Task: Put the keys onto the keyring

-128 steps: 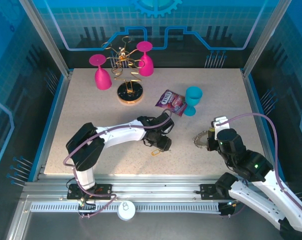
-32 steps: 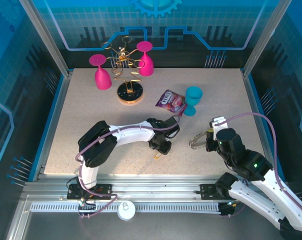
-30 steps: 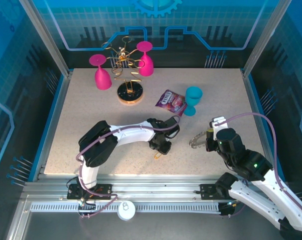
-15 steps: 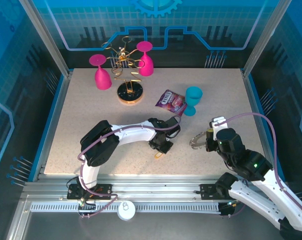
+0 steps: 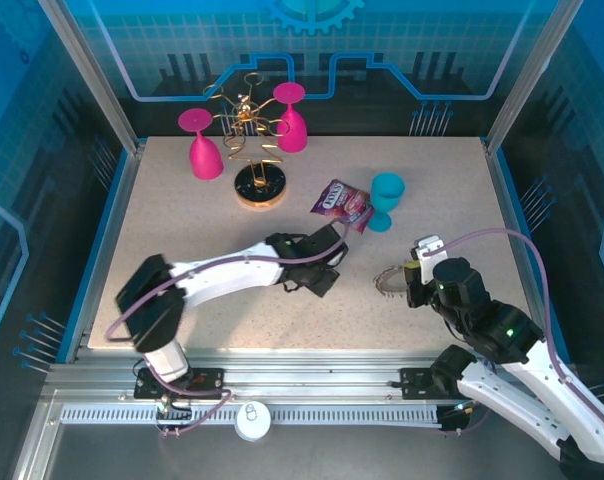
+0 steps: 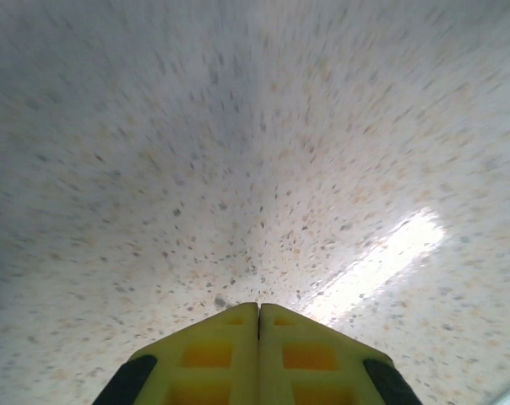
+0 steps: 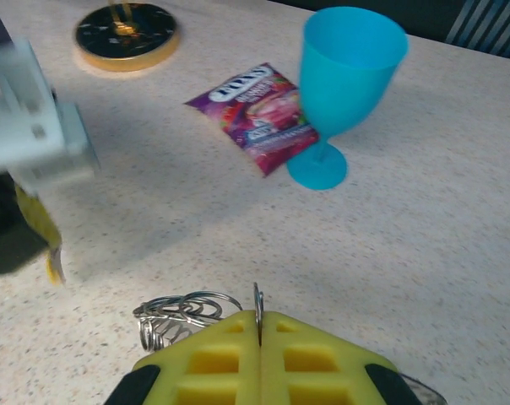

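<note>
My right gripper [image 5: 410, 284] is shut on the rim of the keyring [image 5: 387, 280], a dark metal ring held on edge well above the table. Its thin edge [image 7: 257, 297] stands up between the yellow pads [image 7: 301, 354], and its wire loops [image 7: 186, 307] bunch to the left. My left gripper [image 5: 320, 284] is at mid-table, left of the ring. Its pads [image 6: 213, 354] are pressed together with nothing showing between them [image 6: 258, 305], over blurred tabletop. Its yellow fingers [image 7: 46, 240] hang close to the table. The keys are hidden.
A blue goblet [image 5: 386, 200] and a purple snack packet [image 5: 342, 204] stand just behind the grippers. At the back left are a gold wire stand [image 5: 258, 186] on a round base and two pink goblets [image 5: 204, 145] [image 5: 292, 118]. Blue walls edge the table [image 5: 182, 240].
My left gripper has shut and risen slightly over where the yellow-headed key lay; that spot now shows bare table. My right gripper with the keyring shifted slightly left.
</note>
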